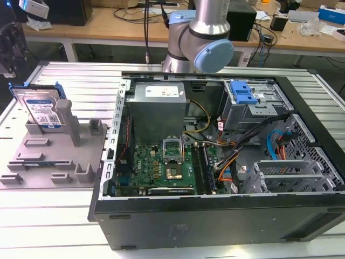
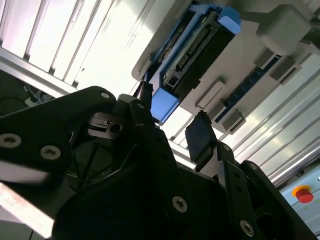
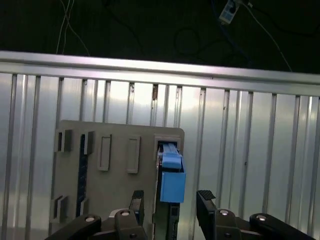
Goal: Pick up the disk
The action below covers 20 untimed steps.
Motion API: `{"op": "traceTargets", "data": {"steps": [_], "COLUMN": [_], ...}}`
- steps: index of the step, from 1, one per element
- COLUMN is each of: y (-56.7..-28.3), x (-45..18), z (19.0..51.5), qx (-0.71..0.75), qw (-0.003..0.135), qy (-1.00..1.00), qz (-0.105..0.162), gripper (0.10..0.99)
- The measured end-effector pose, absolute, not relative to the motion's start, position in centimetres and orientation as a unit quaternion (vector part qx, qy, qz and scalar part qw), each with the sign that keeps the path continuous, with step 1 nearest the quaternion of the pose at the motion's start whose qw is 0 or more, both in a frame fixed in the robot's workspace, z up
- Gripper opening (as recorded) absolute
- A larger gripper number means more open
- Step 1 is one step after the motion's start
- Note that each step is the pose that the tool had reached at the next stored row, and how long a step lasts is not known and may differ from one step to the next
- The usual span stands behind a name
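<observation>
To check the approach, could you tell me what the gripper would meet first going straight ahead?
Probably the disk, standing in the grey fixture plate: its blue frame lies ahead of the open gripper; depth is unclear.

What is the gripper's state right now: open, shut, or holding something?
Gripper: open, fingers apart, holding nothing; the disk is seen between them, not gripped.

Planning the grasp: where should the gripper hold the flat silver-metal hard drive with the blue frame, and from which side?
Probably its two flat faces near the free top edge, from above: the hard drive stands on edge in the grey plastic fixture plate, its lower end seated among posts.
</observation>
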<state>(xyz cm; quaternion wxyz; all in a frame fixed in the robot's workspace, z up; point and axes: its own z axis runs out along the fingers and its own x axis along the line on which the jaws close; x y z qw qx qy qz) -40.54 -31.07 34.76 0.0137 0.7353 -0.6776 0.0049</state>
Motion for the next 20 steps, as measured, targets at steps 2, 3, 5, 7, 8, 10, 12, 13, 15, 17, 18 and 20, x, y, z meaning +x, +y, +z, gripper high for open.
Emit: {"op": "traceTargets", "data": {"steps": [2, 3, 5, 7, 8, 10, 12, 13, 15, 17, 18, 20], "y": [-31.1, -31.1, -31.1, -31.1, -31.1, -31.1, -31.1, -31.1, -31.1, -31.1, -31.1, -31.1], "x": [-40.5, -40.5, -40.6, -40.6, -40.6, -40.6, -40.7, -40.8, -40.9, -41.0, -41.0, -41.0], "z": [34.5, 34.4, 34.2, 34.0, 34.0, 34.0, 33.9, 33.8, 33.6, 33.5, 33.5, 33.1], "qx": [0.737, 0.737, 0.738, 0.738, 0.738, 0.738, 0.737, 0.736, 0.733, 0.732, 0.732, 0.729], "qw": [0.014, 0.014, 0.014, 0.014, 0.014, 0.013, 0.013, 0.013, 0.013, 0.013, 0.013, 0.013], "qy": [-0.676, -0.676, -0.675, -0.675, -0.675, -0.675, -0.676, -0.677, -0.680, -0.681, -0.682, -0.684], "qz": [0.005, 0.005, 0.005, 0.005, 0.005, 0.005, 0.005, 0.005, 0.005, 0.005, 0.005, 0.005], "gripper": [0.541, 0.541, 0.541, 0.541, 0.541, 0.541, 0.541, 0.541, 0.541, 0.541, 0.541, 0.541]}}
